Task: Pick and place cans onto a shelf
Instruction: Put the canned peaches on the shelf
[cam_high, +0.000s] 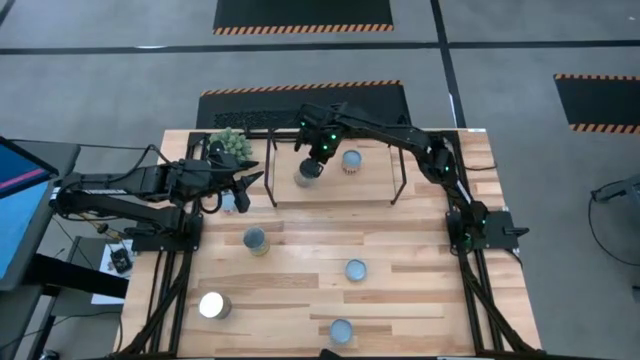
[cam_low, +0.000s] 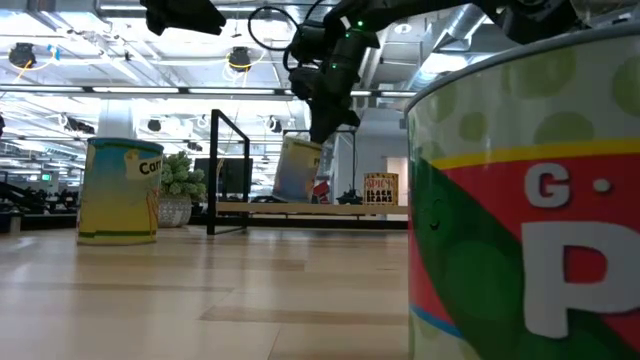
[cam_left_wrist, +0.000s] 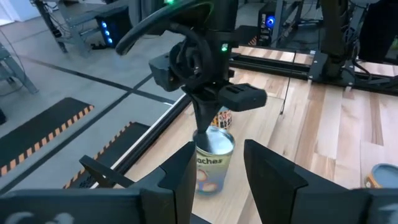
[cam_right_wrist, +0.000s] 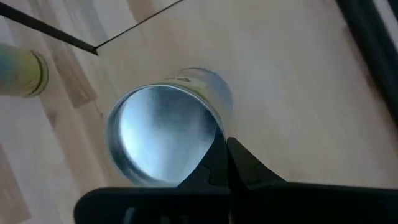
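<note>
Cans are what I'm handling, and one can (cam_high: 308, 172) sits right under my right claw (cam_high: 316, 160), tilted on the shelf (cam_high: 330, 195) board, its silver top (cam_right_wrist: 163, 134) facing my wrist. My right claw's two fingers are pressed together and pinch the rim of that can at its near edge; the body leans away below them. Just beside my claw, further along the same board, stands a second can (cam_high: 351, 160) with a pale label, upright and apart from mine. The shelf's thin black rail (cam_right_wrist: 46, 31) runs close past the tilted can without touching it.

Behind my claw, off the shelf's end, is a spiky green plant (cam_high: 229, 143). My left claw (cam_high: 250, 185) hangs near that end of the shelf, fingers partly open, holding nothing, aimed toward the can I grip. Nothing lies between it and that can.

Further out on the table (cam_high: 420, 290), well away from my right claw, four more cans stand upright: one (cam_high: 256, 240) nearest the shelf, one (cam_high: 355, 269) in the middle, one (cam_high: 214, 305) with a bright top, and one (cam_high: 341, 331) near the front edge.
</note>
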